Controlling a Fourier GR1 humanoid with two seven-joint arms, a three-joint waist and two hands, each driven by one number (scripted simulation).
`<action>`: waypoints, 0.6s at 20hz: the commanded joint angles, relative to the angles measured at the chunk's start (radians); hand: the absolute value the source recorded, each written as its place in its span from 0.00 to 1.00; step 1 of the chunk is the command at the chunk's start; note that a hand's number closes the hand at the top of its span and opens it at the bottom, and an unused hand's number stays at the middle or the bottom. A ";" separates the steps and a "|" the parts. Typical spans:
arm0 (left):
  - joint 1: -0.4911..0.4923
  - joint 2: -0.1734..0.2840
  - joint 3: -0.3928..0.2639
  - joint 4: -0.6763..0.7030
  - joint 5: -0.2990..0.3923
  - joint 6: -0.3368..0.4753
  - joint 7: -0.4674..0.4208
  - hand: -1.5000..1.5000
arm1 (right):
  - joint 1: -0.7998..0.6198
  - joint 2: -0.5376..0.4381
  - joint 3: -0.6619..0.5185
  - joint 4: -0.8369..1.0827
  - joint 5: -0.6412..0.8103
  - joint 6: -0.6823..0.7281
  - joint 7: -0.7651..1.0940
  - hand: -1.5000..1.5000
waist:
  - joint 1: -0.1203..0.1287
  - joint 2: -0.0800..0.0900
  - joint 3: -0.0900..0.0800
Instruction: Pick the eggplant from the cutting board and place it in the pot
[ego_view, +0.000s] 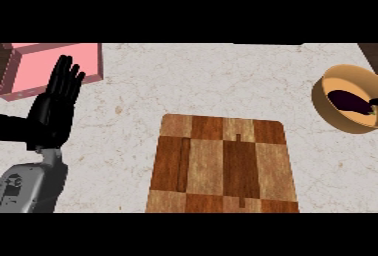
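Note:
The dark purple eggplant (350, 101) lies inside the tan pot (330, 108) at the right edge of the counter. Nothing rests on the wooden cutting board (223, 165), which sits at the lower middle. My left hand (57, 102) shows at the left, resting with straight fingers pointing up, far from the board and the pot. Only a fingertip of my right hand shows in the head view.
A pink box (53, 65) stands at the back left corner, just behind my left hand. A dark object (369, 51) peeks in at the top right corner. Pale marble counter (207, 80) stretches between the box, the board and the pot.

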 joint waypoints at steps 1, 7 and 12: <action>-0.004 0.016 0.014 -0.005 0.006 -0.017 0.011 0.50 | -0.060 0.010 -0.060 0.049 -0.072 0.029 -0.062 0.00 | -0.002 -0.001 0.000; -0.011 -0.009 0.000 -0.009 -0.017 0.009 0.022 0.50 | -0.117 -0.013 -0.180 0.100 -0.210 0.130 0.074 0.00 | -0.010 -0.004 -0.001; -0.021 0.013 0.023 -0.020 -0.008 0.002 0.054 0.50 | -0.125 -0.094 -0.274 0.183 -0.299 0.177 0.082 0.00 | -0.003 -0.001 0.000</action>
